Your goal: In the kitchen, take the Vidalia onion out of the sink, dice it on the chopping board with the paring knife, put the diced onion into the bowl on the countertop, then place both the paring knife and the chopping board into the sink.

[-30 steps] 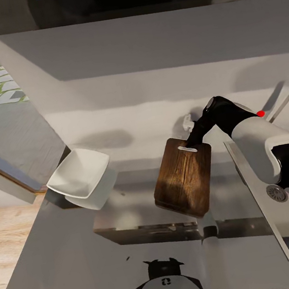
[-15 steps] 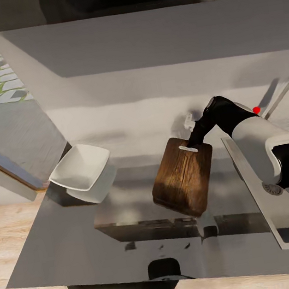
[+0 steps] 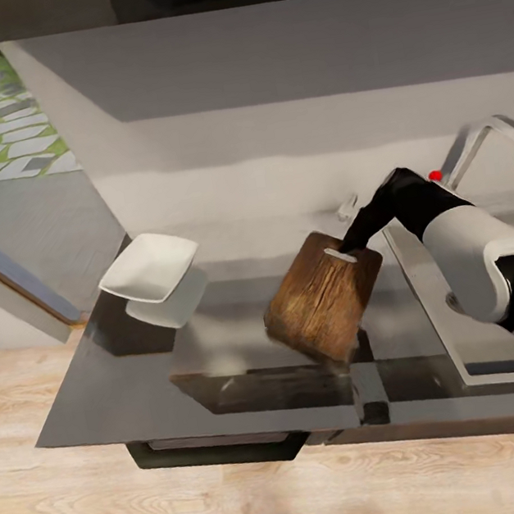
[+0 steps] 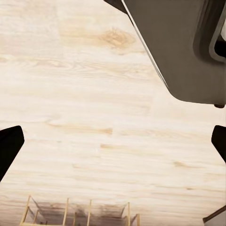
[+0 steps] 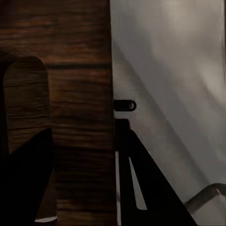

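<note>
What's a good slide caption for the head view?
Right gripper holds the chopping board by its handle end above the countertop, between bowl and sink.

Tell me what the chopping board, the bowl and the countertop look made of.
Chopping board: wood, by its brown streaked grain and semi-matte look. Bowl: smooth plain white, probably glazed ceramic, though plastic can't be ruled out. Countertop: glossy dark grey slab that mirrors the bowl and board; polished stone or laminate, unclear which.
</note>
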